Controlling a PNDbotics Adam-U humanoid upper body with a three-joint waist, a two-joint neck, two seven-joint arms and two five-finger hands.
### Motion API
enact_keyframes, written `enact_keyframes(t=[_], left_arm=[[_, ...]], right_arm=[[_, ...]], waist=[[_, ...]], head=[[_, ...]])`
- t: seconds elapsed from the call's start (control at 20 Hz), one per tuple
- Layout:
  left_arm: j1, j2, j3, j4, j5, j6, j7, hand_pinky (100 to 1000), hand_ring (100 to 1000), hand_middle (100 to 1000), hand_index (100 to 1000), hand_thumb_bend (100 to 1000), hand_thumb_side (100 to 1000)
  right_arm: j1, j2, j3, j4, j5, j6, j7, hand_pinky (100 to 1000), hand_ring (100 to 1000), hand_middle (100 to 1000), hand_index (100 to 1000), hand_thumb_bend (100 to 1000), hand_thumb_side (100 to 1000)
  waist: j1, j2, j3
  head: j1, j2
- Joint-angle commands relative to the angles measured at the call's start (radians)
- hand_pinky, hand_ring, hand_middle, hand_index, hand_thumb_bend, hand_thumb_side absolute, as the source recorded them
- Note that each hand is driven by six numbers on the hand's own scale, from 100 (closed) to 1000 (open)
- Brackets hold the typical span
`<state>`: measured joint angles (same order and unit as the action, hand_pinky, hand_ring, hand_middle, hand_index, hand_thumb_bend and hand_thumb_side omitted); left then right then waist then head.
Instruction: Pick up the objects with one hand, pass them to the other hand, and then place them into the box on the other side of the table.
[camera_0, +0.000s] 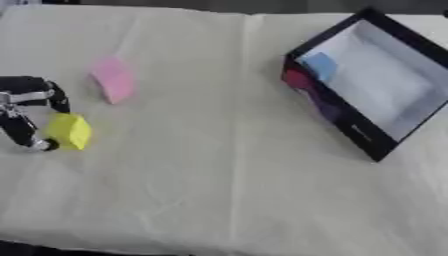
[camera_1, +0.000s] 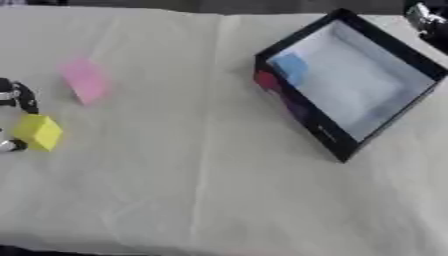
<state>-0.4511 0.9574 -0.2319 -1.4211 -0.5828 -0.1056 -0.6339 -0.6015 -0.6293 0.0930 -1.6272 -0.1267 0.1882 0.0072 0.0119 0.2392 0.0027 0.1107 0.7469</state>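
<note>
At the table's left edge, your left hand (camera_0: 26, 112) curls its fingers around the yellow block (camera_0: 70, 131), grasping it. Just beyond lies the pink block (camera_0: 113, 79). Far right, the black box (camera_0: 398, 107) holds a blue piece (camera_0: 321, 66); your right hand (camera_1: 427, 19) barely shows, so you cannot tell its grip.

block by the left hand (camera_0: 69, 131): showing up bright yellow
block farther back (camera_0: 113, 79): looking soft pink
box (camera_0: 354, 131): wearing black walls, pale whitish-grey inside, reddish-purple print outside
piece in the box (camera_0: 320, 65): showing light blue
tablecloth (camera_0: 219, 175): reading plain cream
left hand (camera_0: 24, 107): looking black with silver bits
</note>
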Motion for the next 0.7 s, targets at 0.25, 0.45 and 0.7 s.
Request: enact_keyframes(t=[0.25, 0.45, 0.7], left_arm=[[-0.002, 0.052, 0.056, -0.081, 0.034, 0.042, 0.024, 759, 720, 609, 518, 382, 100], [0.0, 0.054, 0.088, -0.137, 0.062, 0.069, 0.041, 753, 703, 603, 514, 368, 100], [0.001, 0.048, 0.109, -0.224, 0.111, 0.119, 0.094, 746, 666, 582, 509, 338, 100]], right_arm=[[-0.012, -0.024, -0.013, -0.011, 0.001, -0.002, -0.002, 901, 847, 928, 931, 100, 559], [-0.011, -0.026, -0.014, -0.012, -0.001, -0.002, -0.003, 901, 847, 928, 931, 100, 557], [-0.018, -0.028, -0.015, -0.022, -0.01, -0.004, -0.003, 901, 849, 928, 931, 100, 550]], waist=[[-0.001, -0.025, 0.006], [-0.002, -0.025, 0.009], [-0.003, -0.027, 0.011]], head=[[-0.005, -0.001], [-0.007, -0.003], [-0.008, -0.008]])
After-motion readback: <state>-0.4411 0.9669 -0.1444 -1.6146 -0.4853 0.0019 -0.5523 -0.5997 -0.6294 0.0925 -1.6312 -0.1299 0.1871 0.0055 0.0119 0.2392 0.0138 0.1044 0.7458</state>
